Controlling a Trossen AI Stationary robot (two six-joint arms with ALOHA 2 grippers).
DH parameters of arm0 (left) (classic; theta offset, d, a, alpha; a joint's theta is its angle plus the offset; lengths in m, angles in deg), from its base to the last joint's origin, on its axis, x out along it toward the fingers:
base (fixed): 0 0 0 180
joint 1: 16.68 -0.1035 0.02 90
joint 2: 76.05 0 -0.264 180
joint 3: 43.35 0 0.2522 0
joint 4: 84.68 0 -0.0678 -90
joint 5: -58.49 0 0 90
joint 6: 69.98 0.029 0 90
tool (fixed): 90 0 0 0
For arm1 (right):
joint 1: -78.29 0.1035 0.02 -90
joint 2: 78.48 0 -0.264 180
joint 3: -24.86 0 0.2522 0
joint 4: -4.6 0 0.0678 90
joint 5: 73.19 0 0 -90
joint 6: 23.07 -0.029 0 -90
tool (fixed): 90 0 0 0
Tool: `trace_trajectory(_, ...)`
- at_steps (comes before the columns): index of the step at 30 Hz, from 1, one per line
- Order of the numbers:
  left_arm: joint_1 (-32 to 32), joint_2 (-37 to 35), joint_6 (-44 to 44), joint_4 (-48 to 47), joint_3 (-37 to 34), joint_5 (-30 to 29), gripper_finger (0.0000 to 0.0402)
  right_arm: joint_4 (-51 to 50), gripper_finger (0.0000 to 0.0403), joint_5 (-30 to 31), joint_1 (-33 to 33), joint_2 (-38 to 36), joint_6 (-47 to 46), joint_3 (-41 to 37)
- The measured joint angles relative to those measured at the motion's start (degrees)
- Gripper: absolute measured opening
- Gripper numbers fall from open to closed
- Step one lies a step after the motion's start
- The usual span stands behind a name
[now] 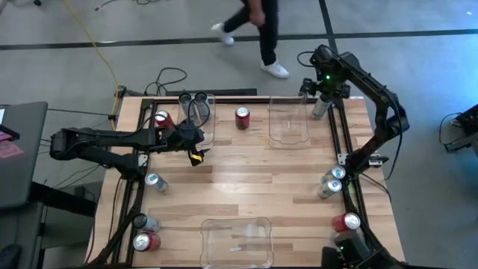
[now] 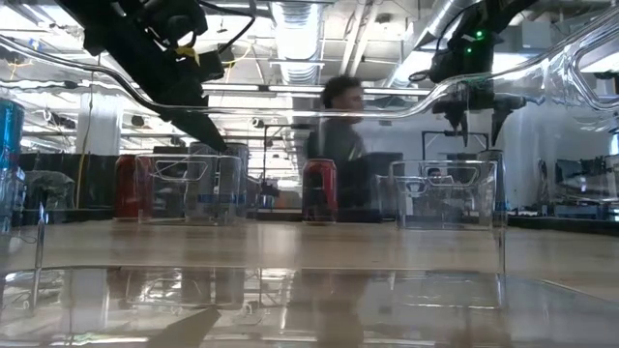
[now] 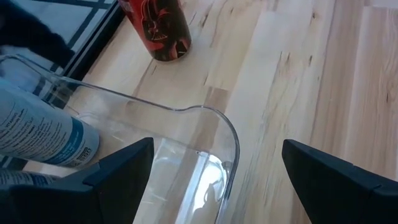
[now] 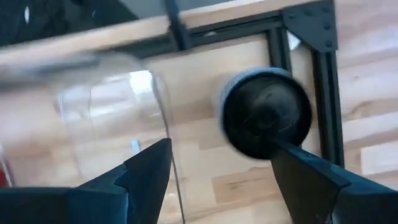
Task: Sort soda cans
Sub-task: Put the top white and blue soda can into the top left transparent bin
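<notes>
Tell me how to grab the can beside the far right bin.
Grip the can across its round side wall, coming straight down: it stands upright, top facing the closing right hand above. The clear bin sits close, so probably keep fingers off that side. The left hand is at the other far bin.

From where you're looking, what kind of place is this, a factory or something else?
Probably a robotics lab or test workshop, not a factory: a wooden table with a dark metal frame carries soda cans and clear bins, exposed ceiling ducts run overhead, and a person walks past.
</notes>
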Motion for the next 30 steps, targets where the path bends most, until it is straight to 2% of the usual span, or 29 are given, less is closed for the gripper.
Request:
trace_trajectory(5,0.0,0.0,0.2,3.7,0.0,0.0,0.035,4.1,0.0281,0.0,1.0,0.0,1.0,1.2)
trace_trajectory(9,0.0,0.0,1.3,4.4,0.4,0.0,0.035,9.2,0.0245,2.0,0.8,0.0,1.8,3.8)
trace_trajectory(12,0.0,0.0,2.3,5.5,0.5,0.0,0.035,11.0,0.0176,7.3,0.9,0.3,1.4,4.1)
trace_trajectory(16,0.0,0.0,3.0,6.7,0.6,0.0,0.035,10.0,0.0039,11.6,-0.6,3.0,1.3,4.0)
trace_trajectory(17,0.0,0.0,3.0,6.7,0.6,0.0,0.035,9.8,0.002,12.6,-1.0,3.8,1.3,4.0)
trace_trajectory(30,0.0,0.0,3.2,5.4,0.5,0.0,0.035,5.5,0.0005,13.0,-4.9,10.8,-2.7,5.3)
